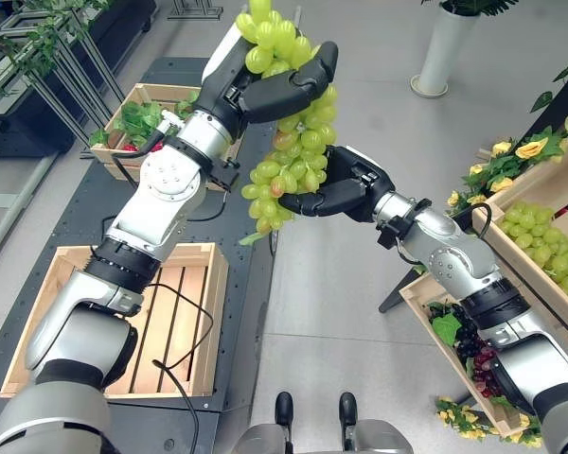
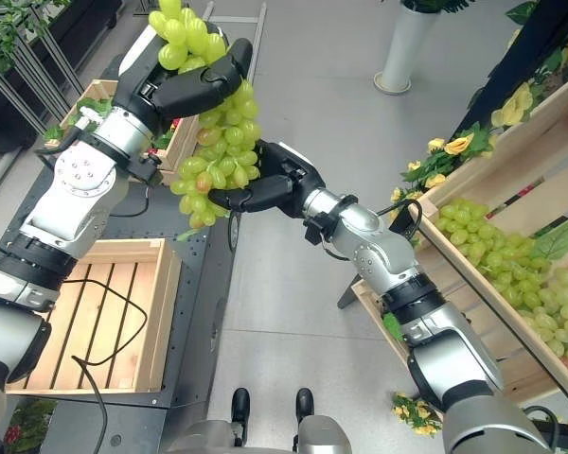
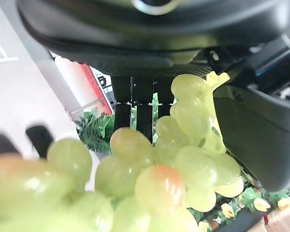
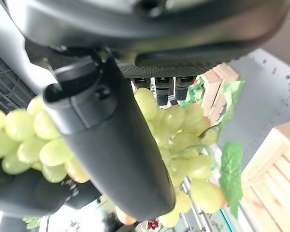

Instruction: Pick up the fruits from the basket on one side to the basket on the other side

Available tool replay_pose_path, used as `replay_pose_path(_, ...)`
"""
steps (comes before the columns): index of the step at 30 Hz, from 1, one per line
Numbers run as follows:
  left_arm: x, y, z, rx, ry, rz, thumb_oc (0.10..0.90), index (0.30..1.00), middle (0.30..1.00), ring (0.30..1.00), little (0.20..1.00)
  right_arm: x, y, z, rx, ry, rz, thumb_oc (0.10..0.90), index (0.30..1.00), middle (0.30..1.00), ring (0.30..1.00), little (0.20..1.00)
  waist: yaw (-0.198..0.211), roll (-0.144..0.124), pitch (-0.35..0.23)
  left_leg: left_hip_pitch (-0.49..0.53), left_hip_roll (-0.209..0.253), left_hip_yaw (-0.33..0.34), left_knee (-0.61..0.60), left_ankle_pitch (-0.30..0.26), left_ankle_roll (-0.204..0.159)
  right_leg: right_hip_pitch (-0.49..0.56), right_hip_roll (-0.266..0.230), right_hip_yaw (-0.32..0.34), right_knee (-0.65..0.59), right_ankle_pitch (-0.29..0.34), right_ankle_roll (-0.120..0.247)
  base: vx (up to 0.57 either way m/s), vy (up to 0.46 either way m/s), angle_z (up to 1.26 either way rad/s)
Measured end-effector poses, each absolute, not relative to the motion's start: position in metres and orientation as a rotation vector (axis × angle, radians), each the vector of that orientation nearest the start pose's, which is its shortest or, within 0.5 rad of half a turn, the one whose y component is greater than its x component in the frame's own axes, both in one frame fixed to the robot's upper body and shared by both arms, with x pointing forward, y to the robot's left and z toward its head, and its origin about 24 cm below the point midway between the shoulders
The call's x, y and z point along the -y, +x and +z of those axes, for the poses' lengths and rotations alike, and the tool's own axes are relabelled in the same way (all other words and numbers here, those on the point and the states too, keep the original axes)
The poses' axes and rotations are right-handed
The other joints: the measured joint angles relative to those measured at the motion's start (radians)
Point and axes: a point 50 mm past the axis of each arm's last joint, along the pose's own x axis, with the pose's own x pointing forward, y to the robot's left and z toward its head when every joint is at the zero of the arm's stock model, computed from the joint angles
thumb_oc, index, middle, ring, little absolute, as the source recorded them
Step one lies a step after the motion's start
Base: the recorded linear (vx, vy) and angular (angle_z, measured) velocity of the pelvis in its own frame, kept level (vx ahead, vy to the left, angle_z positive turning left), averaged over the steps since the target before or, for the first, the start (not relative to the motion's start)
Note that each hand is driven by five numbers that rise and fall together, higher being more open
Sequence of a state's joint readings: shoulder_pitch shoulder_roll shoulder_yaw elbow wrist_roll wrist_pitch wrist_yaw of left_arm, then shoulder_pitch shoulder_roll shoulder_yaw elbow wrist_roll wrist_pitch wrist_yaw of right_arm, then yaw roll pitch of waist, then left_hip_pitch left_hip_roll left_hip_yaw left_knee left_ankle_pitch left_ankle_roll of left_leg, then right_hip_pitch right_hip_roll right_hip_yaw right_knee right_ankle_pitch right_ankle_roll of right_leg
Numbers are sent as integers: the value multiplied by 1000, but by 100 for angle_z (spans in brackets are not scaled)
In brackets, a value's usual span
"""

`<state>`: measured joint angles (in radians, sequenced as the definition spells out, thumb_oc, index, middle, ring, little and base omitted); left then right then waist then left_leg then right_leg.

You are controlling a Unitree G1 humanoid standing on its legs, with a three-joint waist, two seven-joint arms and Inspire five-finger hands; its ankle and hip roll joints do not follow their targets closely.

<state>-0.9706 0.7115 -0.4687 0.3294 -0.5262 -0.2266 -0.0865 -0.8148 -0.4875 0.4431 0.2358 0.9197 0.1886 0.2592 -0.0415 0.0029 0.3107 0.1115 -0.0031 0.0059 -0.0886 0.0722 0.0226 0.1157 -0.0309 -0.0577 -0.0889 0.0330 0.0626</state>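
Grape bunch (image 1: 293, 142), green, one: held in mid-air between both sides, apparently mid-handover. Left hand (image 1: 279, 90) curled round its upper part; right hand (image 1: 346, 189) open at its lower part. Empty wooden crate (image 1: 194, 322), one, below left, likely destination. Slanted shelf crates (image 1: 535, 274) with further grapes, right.

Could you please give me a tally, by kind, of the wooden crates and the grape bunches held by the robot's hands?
Wooden crates on the dark platform: 2, the slatted crate and the farther crate with greenery.
Green grape bunches held up: 1, the green grape bunch, gripped by the left hand.
Total: 3
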Motion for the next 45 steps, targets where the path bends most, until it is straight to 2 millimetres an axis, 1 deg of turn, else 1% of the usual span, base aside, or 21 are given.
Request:
replay_pose_path(6, -139, 357, 270, 631, 351, -472, 400, 300, 300, 300, 300, 81, 348, 192, 120, 200, 799, 800, 900, 900, 900, 900, 1, 0, 0, 1, 0, 1, 0, 0, 0, 0, 0, 1, 0, 0, 0, 5, 3, 0)
replay_pose_path(12, -139, 357, 270, 623, 310, -489, 400, 300, 300, 300, 300, 79, 347, 193, 113, 252, 808, 800, 900, 900, 900, 900, 1, 0, 0, 1, 0, 3, 0, 0, 0, 0, 0, 3, 0, 0, 0, 5, 3, 0)
replay_pose_path(14, -139, 357, 270, 620, 280, -496, 400, 300, 300, 300, 300, 78, 347, 193, 118, 297, 813, 800, 900, 900, 900, 900, 1, 0, 0, 1, 0, 3, 0, 0, 0, 0, 0, 3, 0, 0, 0, 0, 0, 0)
replay_pose_path(15, -139, 357, 270, 620, 274, -495, 400, 300, 300, 300, 300, 78, 347, 193, 120, 330, 813, 576, 564, 564, 564, 564, 1, 0, 0, 1, 0, 3, 0, 0, 0, 0, 0, 3, 0, 0, 0, 0, 0, 0)
replay_pose_path(16, -138, 357, 270, 621, 270, -496, 400, 300, 300, 300, 300, 78, 348, 193, 123, 355, 813, 466, 399, 399, 399, 399, 1, 0, 0, 2, 0, 3, 0, 0, 0, 0, 0, 4, 0, 1, 0, 0, 0, 0)
replay_pose_path(17, -138, 357, 270, 622, 268, -495, 400, 300, 300, 300, 300, 77, 348, 193, 123, 371, 813, 400, 300, 300, 300, 300, 1, 0, 0, 2, 0, 3, 0, 0, 0, 0, 0, 4, 0, 1, 0, 0, 0, 0)
replay_pose_path(22, -138, 357, 273, 632, 260, -471, 400, 300, 300, 300, 300, 76, 349, 192, 131, 386, 807, 400, 300, 300, 300, 300, 2, 0, 0, 2, 1, 10, 0, 0, 0, -2, 0, 12, 0, 1, 0, 1, -1, -3)
replay_pose_path(27, -138, 360, 274, 626, 169, -452, 400, 300, 300, 300, 300, 76, 350, 191, 128, 387, 804, 400, 300, 300, 300, 300, 2, 0, 0, 3, 1, 24, 0, 0, 0, -4, 2, 20, 0, 3, 0, 1, -8, -4)
replay_pose_path(28, -138, 361, 272, 620, 161, -443, 500, 451, 451, 451, 451, 76, 350, 191, 127, 389, 805, 400, 300, 300, 300, 300, 2, 0, 0, 4, 1, 25, 0, 0, 0, -4, 4, 21, 0, 4, 0, 2, -12, -4)
replay_pose_path(29, -138, 362, 272, 617, 156, -435, 540, 509, 509, 509, 509, 75, 349, 190, 126, 392, 806, 400, 300, 300, 300, 300, 2, 0, 0, 5, 2, 25, 0, 0, 0, -4, 4, 22, 0, 4, 0, 10, -18, -6)
replay_pose_path(30, -139, 364, 271, 612, 150, -419, 753, 829, 829, 829, 829, 74, 350, 189, 121, 397, 805, 400, 300, 300, 300, 300, 2, 0, 0, 5, 2, 25, 0, 0, 0, -4, 5, 22, 0, 5, 0, 13, -20, -5)
replay_pose_path(31, -140, 366, 270, 602, 147, -406, 800, 900, 900, 900, 900, 73, 350, 188, 117, 402, 804, 400, 300, 300, 300, 300, 2, 0, 0, 6, 2, 26, 0, 0, 0, -4, 5, 24, 0, 6, 0, 15, -25, -6)
replay_pose_path(35, -143, 372, 263, 571, 132, -370, 800, 900, 900, 900, 900, 74, 352, 185, 105, 405, 792, 400, 300, 300, 300, 300, 1, 0, 0, 8, 3, 29, 0, 0, 0, -4, 6, 26, 0, 8, 0, 4, -15, -3)
replay_pose_path(39, -151, 377, 258, 540, 123, -316, 800, 900, 900, 900, 900, 74, 353, 183, 99, 405, 787, 400, 300, 300, 300, 300, 0, 0, 0, 9, 4, 31, 0, 0, 0, -5, 7, 27, 0, 9, -1, 1, -8, -2)
replay_pose_path(42, -161, 381, 256, 526, 87, -261, 800, 900, 900, 900, 900, 75, 353, 183, 99, 401, 784, 400, 300, 300, 300, 300, -2, 0, 0, 9, 5, 32, 0, 0, 0, -5, 7, 27, 0, 9, -1, 0, 0, 0)
replay_pose_path(45, -174, 388, 249, 483, 53, -175, 800, 900, 900, 900, 900, 75, 353, 183, 101, 398, 783, 400, 300, 300, 300, 300, -2, -1, 0, 9, 5, 32, 0, 0, 0, -5, 7, 27, 0, 9, -1, 0, 0, 0)
